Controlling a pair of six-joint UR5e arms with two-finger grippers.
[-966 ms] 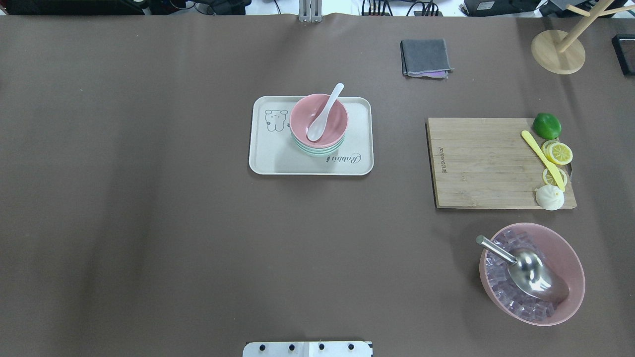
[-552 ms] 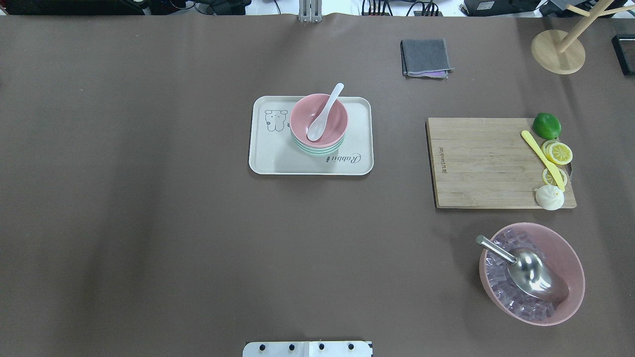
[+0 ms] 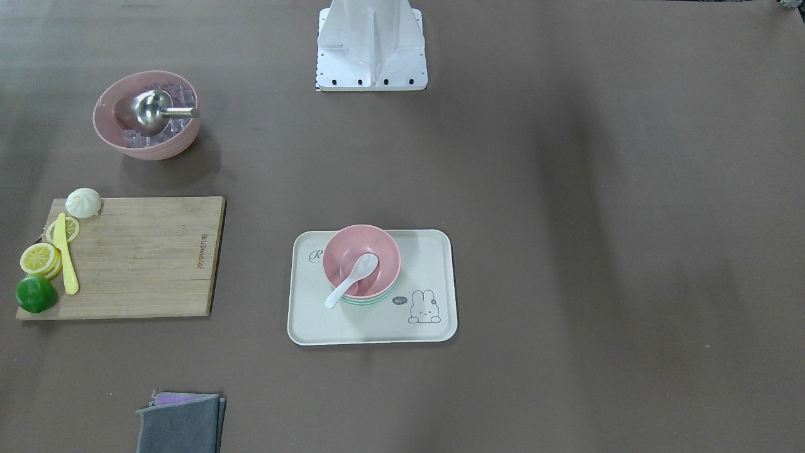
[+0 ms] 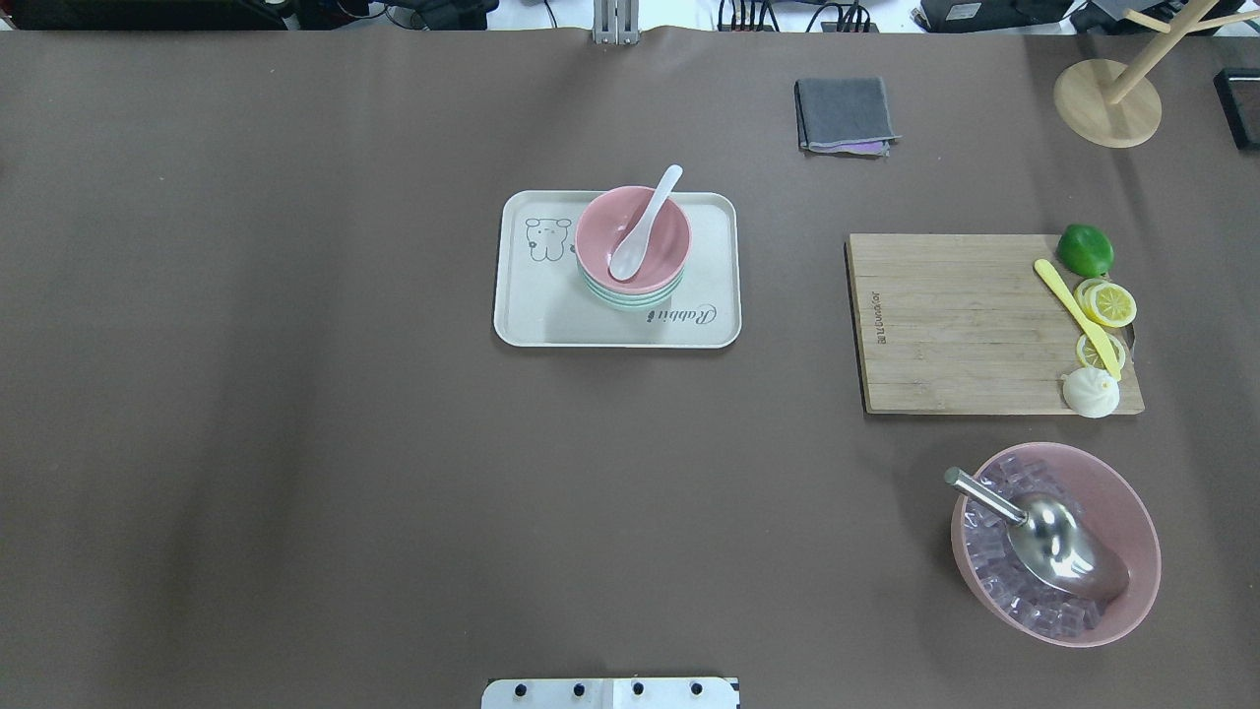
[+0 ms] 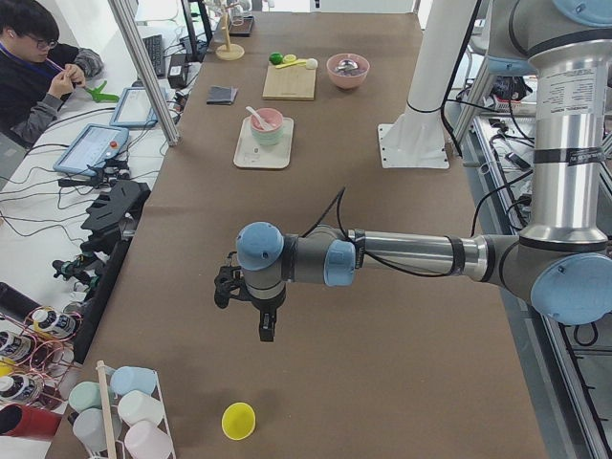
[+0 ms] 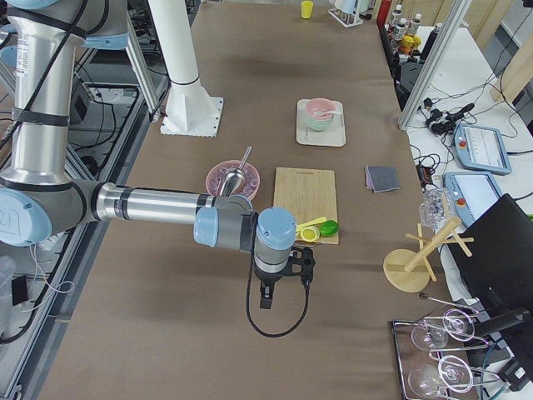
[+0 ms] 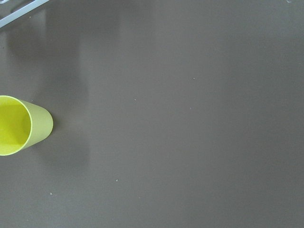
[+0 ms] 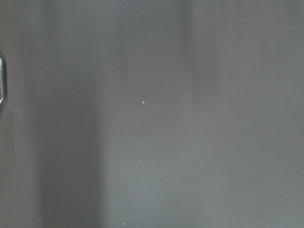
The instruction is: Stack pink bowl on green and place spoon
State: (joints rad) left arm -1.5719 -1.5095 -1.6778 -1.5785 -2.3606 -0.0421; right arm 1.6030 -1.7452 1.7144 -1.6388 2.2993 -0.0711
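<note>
The pink bowl (image 4: 664, 241) sits stacked on the green bowl (image 4: 630, 298) on a cream rabbit tray (image 4: 532, 305) at mid-table. A white spoon (image 4: 640, 228) lies in the pink bowl, its handle over the far rim. The front view shows the same stack: pink bowl (image 3: 377, 248), spoon (image 3: 349, 281), tray (image 3: 427, 264). My left gripper (image 5: 251, 304) hovers over bare table far off at the left end. My right gripper (image 6: 279, 279) hovers at the right end. Both show only in the side views, so I cannot tell whether they are open or shut.
A wooden cutting board (image 4: 955, 320) holds a lime, lemon slices, a yellow knife and a bun. A large pink bowl (image 4: 1132, 512) holds ice cubes and a metal scoop. A grey cloth (image 4: 845, 113) and a wooden stand (image 4: 1107, 103) lie at the back. A yellow cup (image 7: 21, 124) lies below the left wrist.
</note>
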